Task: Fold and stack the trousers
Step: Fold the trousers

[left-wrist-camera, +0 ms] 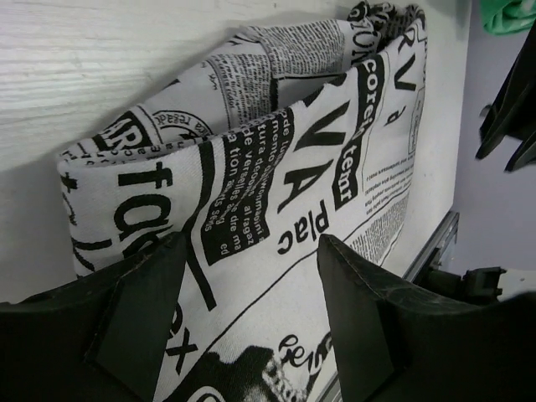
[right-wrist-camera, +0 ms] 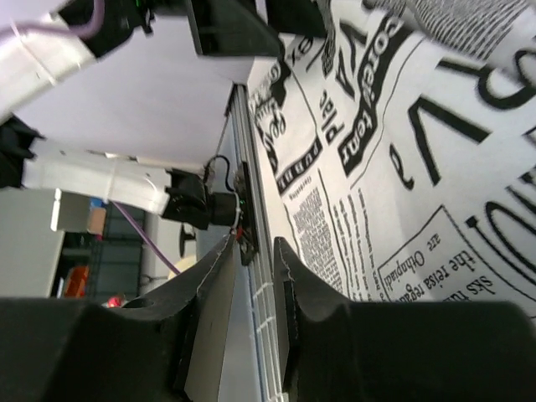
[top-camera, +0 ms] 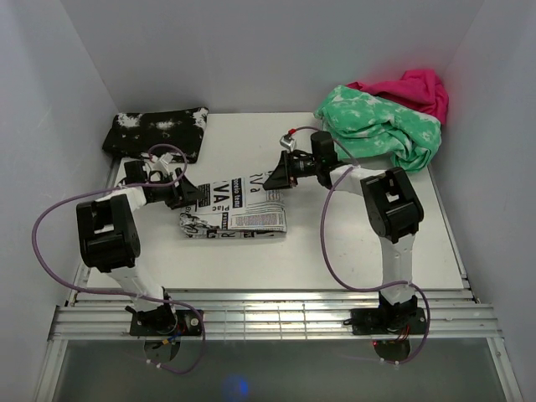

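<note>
The trousers (top-camera: 239, 213), white with black newspaper print, lie folded into a thick rectangle in the middle of the table. My left gripper (top-camera: 186, 198) is at their left end. In the left wrist view its jaws stand wide open (left-wrist-camera: 251, 310) over the printed cloth (left-wrist-camera: 276, 167), with nothing pinched. My right gripper (top-camera: 272, 180) is at the fold's far right corner. In the right wrist view (right-wrist-camera: 251, 251) its fingers stand a narrow gap apart with only the table rail showing between them. The cloth (right-wrist-camera: 402, 151) lies beside the right finger.
A black white-speckled folded garment (top-camera: 155, 132) lies at the back left. A green-and-white mottled garment (top-camera: 381, 126) and a pink cloth (top-camera: 410, 88) are heaped at the back right. White walls close in three sides. A metal rail (top-camera: 276, 314) runs along the near edge.
</note>
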### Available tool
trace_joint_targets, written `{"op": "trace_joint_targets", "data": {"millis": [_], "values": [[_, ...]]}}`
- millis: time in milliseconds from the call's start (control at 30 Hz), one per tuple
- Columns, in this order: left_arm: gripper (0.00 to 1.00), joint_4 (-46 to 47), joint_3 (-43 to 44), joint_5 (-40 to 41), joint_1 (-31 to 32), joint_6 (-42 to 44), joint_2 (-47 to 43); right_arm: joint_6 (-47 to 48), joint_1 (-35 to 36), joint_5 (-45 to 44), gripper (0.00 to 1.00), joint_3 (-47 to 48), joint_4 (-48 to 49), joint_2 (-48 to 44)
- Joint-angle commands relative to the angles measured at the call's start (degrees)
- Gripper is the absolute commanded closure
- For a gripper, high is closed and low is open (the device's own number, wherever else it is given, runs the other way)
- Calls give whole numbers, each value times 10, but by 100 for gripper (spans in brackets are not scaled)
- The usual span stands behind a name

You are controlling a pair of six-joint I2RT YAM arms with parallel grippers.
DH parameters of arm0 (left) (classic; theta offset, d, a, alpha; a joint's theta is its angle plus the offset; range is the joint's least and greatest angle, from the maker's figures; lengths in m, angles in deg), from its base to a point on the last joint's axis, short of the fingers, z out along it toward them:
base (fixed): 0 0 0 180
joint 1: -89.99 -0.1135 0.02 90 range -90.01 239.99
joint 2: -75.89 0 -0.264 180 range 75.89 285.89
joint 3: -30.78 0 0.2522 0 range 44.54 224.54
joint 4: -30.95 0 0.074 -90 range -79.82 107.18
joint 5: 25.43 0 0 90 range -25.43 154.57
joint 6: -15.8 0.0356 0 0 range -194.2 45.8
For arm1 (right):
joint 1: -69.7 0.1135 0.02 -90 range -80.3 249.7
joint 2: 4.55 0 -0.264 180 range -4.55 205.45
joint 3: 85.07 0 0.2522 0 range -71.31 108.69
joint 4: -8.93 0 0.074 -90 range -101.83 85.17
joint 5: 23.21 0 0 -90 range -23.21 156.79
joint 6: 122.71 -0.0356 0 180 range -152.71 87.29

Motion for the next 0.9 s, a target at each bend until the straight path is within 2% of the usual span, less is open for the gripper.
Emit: {"op": "trace_joint_targets", "data": {"millis": [0,200,300,433,500,533,600,633,700,733,800,867], "values": [[23,64,2,-26,-17,-45,27,124,13,-4,69,7,-105,6],[18,74,13,-44,-47,-31,67,242,14,-48,67,11,-222,47],[16,22,37,-60,-47,32,57,282,13,-76,66,29,-264,61],[15,-100,62,-38,-57,138,22,341,14,-91,66,46,-342,46],[13,-131,73,-37,-66,186,-11,362,14,-92,63,58,-367,25],[11,-150,73,-33,-80,194,-24,382,16,-99,57,64,-376,-8],[2,-161,67,-62,-122,185,-61,424,26,-140,53,96,-414,-41],[2,-167,63,-89,-141,174,-69,484,47,-192,51,114,-459,-65],[2,-189,62,-169,-183,151,-72,544,93,-244,49,159,-490,-83],[2,-204,67,-187,-188,158,-71,571,113,-293,42,172,-503,-92],[2,-235,79,-184,-189,209,-82,650,169,-339,40,195,-528,-93],[2,-221,80,-139,-189,205,-103,716,209,-415,37,201,-532,-89]]}}
